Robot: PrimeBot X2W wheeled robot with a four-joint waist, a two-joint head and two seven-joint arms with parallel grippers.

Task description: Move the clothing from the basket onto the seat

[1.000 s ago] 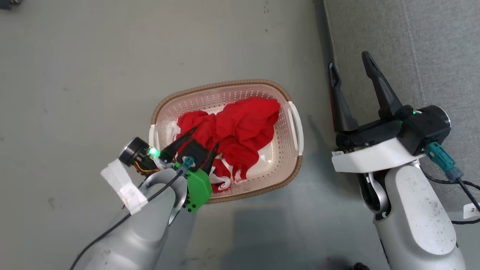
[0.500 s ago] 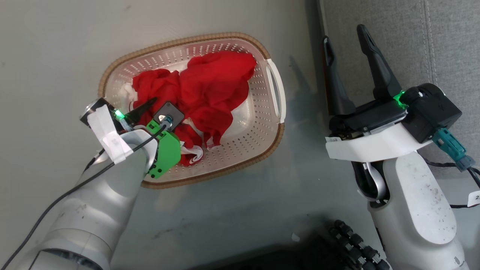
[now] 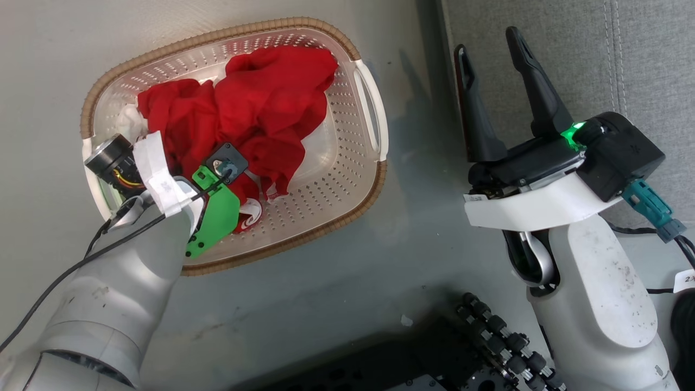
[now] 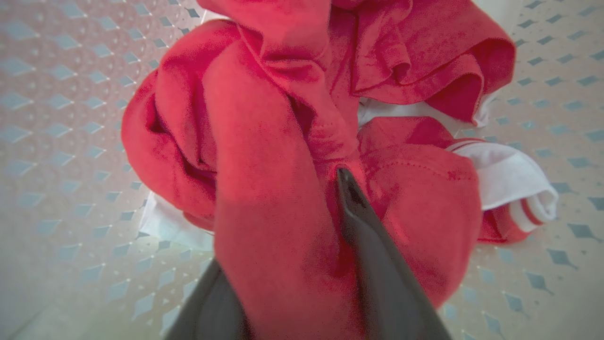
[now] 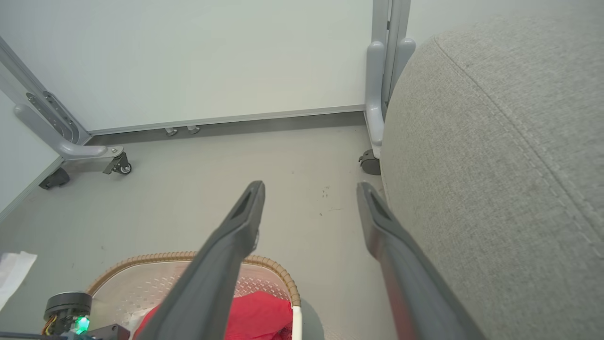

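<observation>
Inside the basket (image 3: 336, 179), left gripper (image 4: 283, 203) jaws narrow, pinching a clothing (image 4: 264, 118) fold; right gripper (image 3: 487, 42) beside the basket, jaws wide.

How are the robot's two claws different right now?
The left claw is down in the basket; the right claw hangs above the floor beside the seat. The left claw has a fold of the clothing between its fingers; the right claw is wide open and empty. Both have two long dark fingers.

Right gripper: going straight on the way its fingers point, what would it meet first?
Most likely the bare grey floor, beside the large grey fabric seat and past the cream perforated plastic basket; depth is unclear.
</observation>
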